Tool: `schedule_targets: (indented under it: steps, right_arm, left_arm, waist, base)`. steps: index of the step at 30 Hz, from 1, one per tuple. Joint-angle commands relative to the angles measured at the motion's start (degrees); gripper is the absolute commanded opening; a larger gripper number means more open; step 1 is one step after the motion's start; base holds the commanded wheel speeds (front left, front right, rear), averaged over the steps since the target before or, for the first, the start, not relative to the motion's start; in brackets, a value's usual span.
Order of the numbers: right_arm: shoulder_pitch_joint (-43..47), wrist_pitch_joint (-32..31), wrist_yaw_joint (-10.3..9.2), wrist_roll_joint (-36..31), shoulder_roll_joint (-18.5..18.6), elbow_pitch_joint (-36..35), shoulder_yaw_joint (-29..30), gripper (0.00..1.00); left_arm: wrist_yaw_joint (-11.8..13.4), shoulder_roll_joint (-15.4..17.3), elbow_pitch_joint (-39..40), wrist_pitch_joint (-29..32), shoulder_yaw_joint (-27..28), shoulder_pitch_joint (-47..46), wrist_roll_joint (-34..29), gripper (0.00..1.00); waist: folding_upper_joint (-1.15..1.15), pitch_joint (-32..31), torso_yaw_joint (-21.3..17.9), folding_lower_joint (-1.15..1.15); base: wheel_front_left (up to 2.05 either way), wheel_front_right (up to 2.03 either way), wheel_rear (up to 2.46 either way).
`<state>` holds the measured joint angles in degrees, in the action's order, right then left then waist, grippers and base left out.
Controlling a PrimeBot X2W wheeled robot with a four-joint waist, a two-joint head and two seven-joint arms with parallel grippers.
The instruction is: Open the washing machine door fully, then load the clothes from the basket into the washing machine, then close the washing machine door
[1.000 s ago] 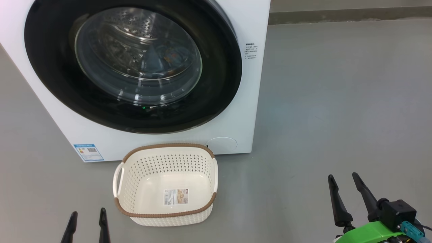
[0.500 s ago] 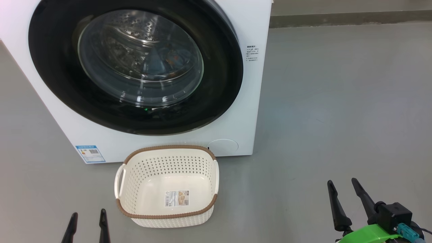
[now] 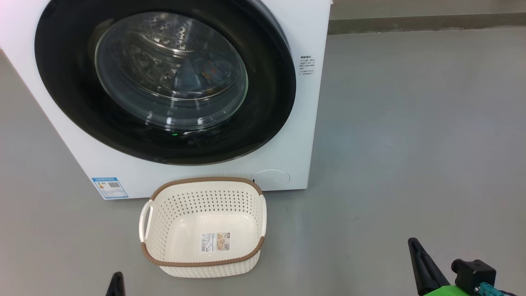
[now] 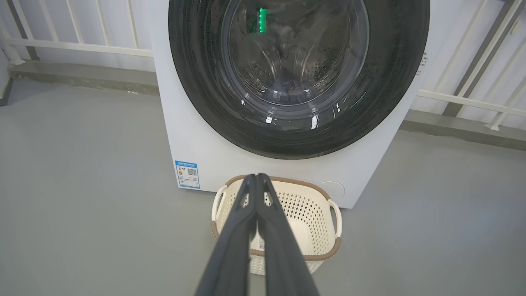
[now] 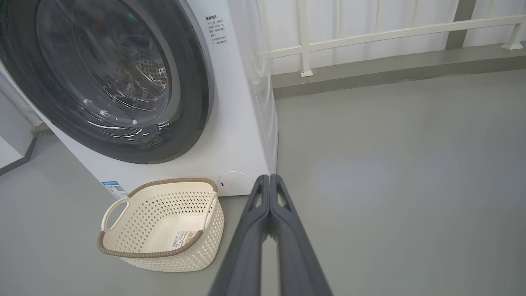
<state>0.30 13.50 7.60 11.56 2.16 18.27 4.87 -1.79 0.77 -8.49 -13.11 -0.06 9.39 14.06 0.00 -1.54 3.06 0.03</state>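
Facing the washing machine [image 3: 304, 144], I see its door [image 3: 267, 102] shut, with the clothes [image 3: 203, 73] visible through it, lying inside. Just in front, the basket [image 3: 205, 179] sits on the floor [image 3: 390, 123], its bottom showing a sticker [image 3: 215, 241]. My left gripper [image 4: 257, 177] hangs low at left, fingers pressed together. My right gripper [image 5: 269, 177], low at right, is closed likewise.

Our head camera looks steeply down from close in on the washer [image 3: 307, 123] front and the basket [image 3: 205, 179] before it. Our left wrist camera sits lower and farther back, facing the door [image 4: 193, 82] nearly square on across the basket. Our right wrist camera takes them at a slant from the right side. All three share washer and basket; both wrist views reach the railing [image 4: 78, 48] behind.
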Motion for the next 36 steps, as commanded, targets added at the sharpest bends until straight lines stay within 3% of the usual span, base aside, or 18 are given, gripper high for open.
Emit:
schedule_targets:
  steps: [1, 6, 36]
  right_arm:
    - [-1.25, -0.45, -0.01, 2.09, 0.33, -1.48, 0.29, 0.00]
    - [-1.39, -1.01, -0.01, 4.78, 0.34, -1.62, 0.23, 0.00]
    - [-2.70, -5.98, -0.04, 24.97, 0.44, -2.39, 0.53, 0.00]
  left_arm:
    - [-0.37, 0.54, 0.98, 0.41, 0.58, -1.15, 1.81, 0.00]
    - [-0.56, 0.59, 0.75, 1.04, 0.76, -1.65, 4.41, 0.00]
    - [-1.92, 1.00, -0.92, 5.96, 2.29, -5.35, 24.03, 0.00]
  waist:
    - [0.00, 0.02, -0.05, 0.06]
    - [0.00, 0.19, -0.16, -0.02]
    - [0.00, 0.61, -0.93, -0.03]
  base:
    - [0.00, 0.00, 0.00]
    - [0.00, 0.00, 0.00]
    - [0.00, 0.00, 0.00]
